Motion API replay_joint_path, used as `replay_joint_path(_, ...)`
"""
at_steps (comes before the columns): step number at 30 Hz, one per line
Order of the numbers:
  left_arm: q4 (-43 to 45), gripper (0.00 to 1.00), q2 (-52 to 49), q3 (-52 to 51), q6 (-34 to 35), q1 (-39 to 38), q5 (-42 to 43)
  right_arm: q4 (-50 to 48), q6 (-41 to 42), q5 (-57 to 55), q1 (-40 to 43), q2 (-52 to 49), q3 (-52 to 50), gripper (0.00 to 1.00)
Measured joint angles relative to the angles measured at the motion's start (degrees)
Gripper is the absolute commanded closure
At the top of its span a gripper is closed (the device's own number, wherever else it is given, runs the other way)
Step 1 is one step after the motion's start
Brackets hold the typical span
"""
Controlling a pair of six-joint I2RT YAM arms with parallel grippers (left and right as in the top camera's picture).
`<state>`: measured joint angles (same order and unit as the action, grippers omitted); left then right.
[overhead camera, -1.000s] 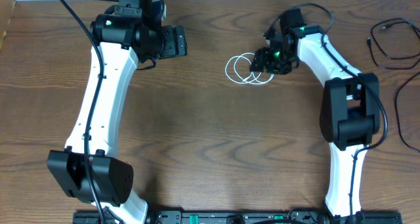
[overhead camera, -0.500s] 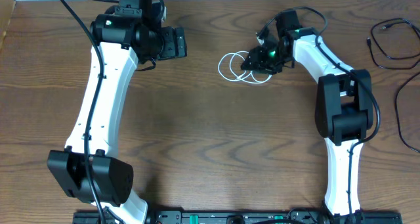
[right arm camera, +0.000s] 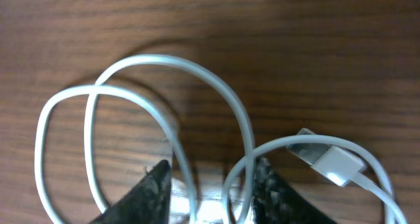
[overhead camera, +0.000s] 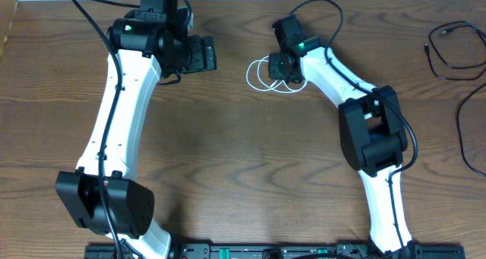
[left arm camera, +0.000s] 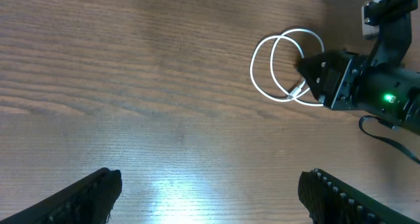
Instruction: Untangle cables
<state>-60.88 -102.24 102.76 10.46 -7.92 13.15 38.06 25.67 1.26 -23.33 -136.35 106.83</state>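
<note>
Because the white cable (overhead camera: 263, 74) is thin, light and soft, I judge that it will follow any pull at once and slide easily on the smooth wooden table (overhead camera: 243, 160). It will not keep a shape, and a hard tug could tighten the crossing instead of opening it. The best place to take hold seems to be near the white connector (right arm camera: 331, 163), where the end is stiffer and can be led out through the loops.

The cable lies in the upper middle of the overhead frame, in two or three round loops that overlap one another, glossy white against the dark wood. The right gripper (right arm camera: 210, 184) sits over the right side of these loops. Its jaws stand a little apart with three strands between them, not visibly squeezing. The left gripper (left arm camera: 213, 194) hangs to the upper left, well apart from the cable, with jaws spread wide and nothing between them.
</note>
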Motion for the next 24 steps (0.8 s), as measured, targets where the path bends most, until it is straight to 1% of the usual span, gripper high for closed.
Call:
replay_joint_path(2, 0.00, 0.09, 0.00, 0.00, 0.00, 0.00, 0.00, 0.87, 2.91, -2.67, -0.48, -0.15, 0.17, 0.77)
replay_joint_path(4, 0.00, 0.09, 0.00, 0.00, 0.00, 0.00, 0.00, 2.86, 5.03, -4.04, -0.48, -0.15, 0.37, 0.86)
replay_joint_path(6, 0.00, 0.09, 0.00, 0.00, 0.00, 0.00, 0.00, 4.07, 6.38, -4.70, -0.48, -0.15, 0.57, 0.99)
replay_joint_path(9, 0.00, 0.09, 0.00, 0.00, 0.00, 0.00, 0.00, 8.63, 7.63, -4.92, -0.37, 0.02, 1.22, 0.99)
replay_joint_path(12, 0.61, 0.09, 0.00, 0.00, 0.00, 0.00, 0.00, 13.31, 5.92, -2.60, 0.26, 0.09, 2.71, 0.99)
replay_joint_path(14, 0.98, 0.07, 0.00, 0.00, 0.00, 0.00, 0.00, 16.33, 3.41, 0.37, 1.25, 0.11, 3.54, 0.99)
replay_joint_path(16, 1.18, 0.09, 0.00, 0.00, 0.07, 0.00, 0.00, 18.71, -0.92, 5.86, 3.15, 0.13, 4.15, 0.99)
replay_joint_path(20, 1.31, 0.09, 0.00, 0.00, 0.00, 0.00, 0.00, 20.17, -7.80, 14.86, 6.56, 0.72, 4.87, 0.99)
replay_joint_path(22, 1.36, 0.09, 0.00, 0.00, 0.00, 0.00, 0.00, 20.57, -10.93, 19.32, 8.68, 3.08, 4.96, 0.99)
replay_joint_path(24, 1.36, 0.09, 0.00, 0.00, 0.00, 0.00, 0.00, 20.61, -13.92, 24.17, 11.32, 8.20, 5.22, 0.99)
